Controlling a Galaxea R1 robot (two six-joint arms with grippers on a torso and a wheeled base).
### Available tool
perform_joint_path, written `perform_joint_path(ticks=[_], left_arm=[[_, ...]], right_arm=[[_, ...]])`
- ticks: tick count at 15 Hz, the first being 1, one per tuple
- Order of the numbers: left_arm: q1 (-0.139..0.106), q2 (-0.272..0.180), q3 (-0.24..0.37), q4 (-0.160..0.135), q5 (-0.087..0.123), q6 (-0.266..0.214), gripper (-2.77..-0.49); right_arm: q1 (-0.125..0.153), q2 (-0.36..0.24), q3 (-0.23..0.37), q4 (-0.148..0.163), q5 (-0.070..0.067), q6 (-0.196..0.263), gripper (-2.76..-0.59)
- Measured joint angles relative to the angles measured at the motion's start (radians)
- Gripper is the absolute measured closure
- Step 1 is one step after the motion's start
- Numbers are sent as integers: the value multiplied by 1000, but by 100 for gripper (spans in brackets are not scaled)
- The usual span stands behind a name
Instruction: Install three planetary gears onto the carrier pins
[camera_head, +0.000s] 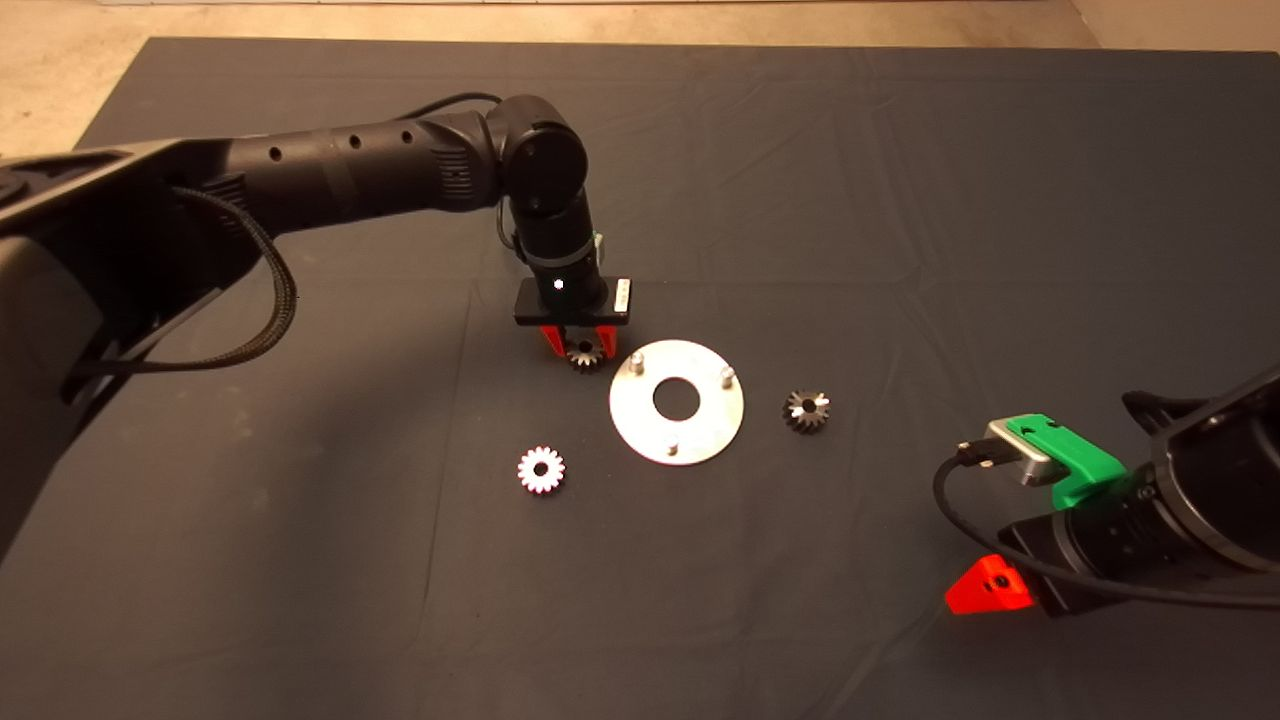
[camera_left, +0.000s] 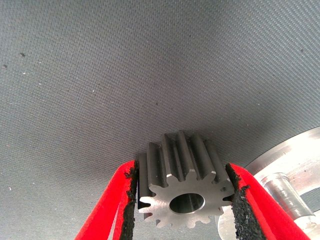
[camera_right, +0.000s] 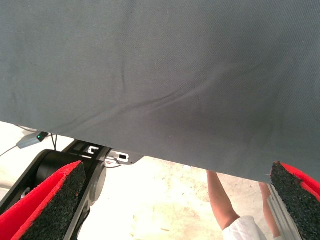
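A: Currently listing item one: a planetary gear (camera_left: 182, 187) is sitting between the fingers of the left gripper (camera_head: 580, 345), both black pads touching its teeth, so the pincer is clenching on it. It is hanging just beside the carrier disc (camera_head: 700, 440), on the side facing the mat's left edge, close to the nearest carrier pin (camera_head: 636, 359).

B: And whether it is lifted or resting on the mat (camera_head: 300, 560)?

A: Cannot tell. Item two: a pale gear (camera_head: 541, 469) is lying flat toward the mat's near edge, apart from the disc. Item three: a dark gear (camera_head: 806, 411) is lying on the disc's other side, toward the mat's right edge. All three pins are standing bare.

B: Risks?

A: I am judging the grip as narrow: the pads are bearing on tooth tips only, so the gear may be tilting or slipping if it is nudged against a pin's top. If the bore is arriving off-centre, it could be jamming on the pin or shoving the loose disc across the cloth.

B: The other arm?

A: The right gripper (camera_head: 990, 585) is waiting spread wide at the mat's near right corner, holding nothing; a person's leg (camera_right: 222, 200) is showing beyond the mat's edge.
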Motion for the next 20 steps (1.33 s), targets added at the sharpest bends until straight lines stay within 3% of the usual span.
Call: perform_joint_path(ticks=[6, 9, 10, 14, 17, 20], left_arm=[[0, -8, 0, -1, -1, 0, -102], [-1, -46, 7, -14, -14, 0, -101], [-2, -54, 7, -15, -5, 0, -101], [-7, -38, 8, -6, 94, 0, -100], [-17, 7, 35, -7, 97, -2, -99], [-59, 36, 61, -13, 94, -5, -99]], right_arm=[[0, 0, 1, 0, 0, 0, -276], [0, -3, 1, 0, 0, 0, -276], [-2, -3, 1, 0, -1, 0, -276], [-2, -3, 2, 0, 0, 0, -276], [-2, -2, 2, 0, 0, 0, -276], [-2, -3, 2, 0, -1, 0, -276]])
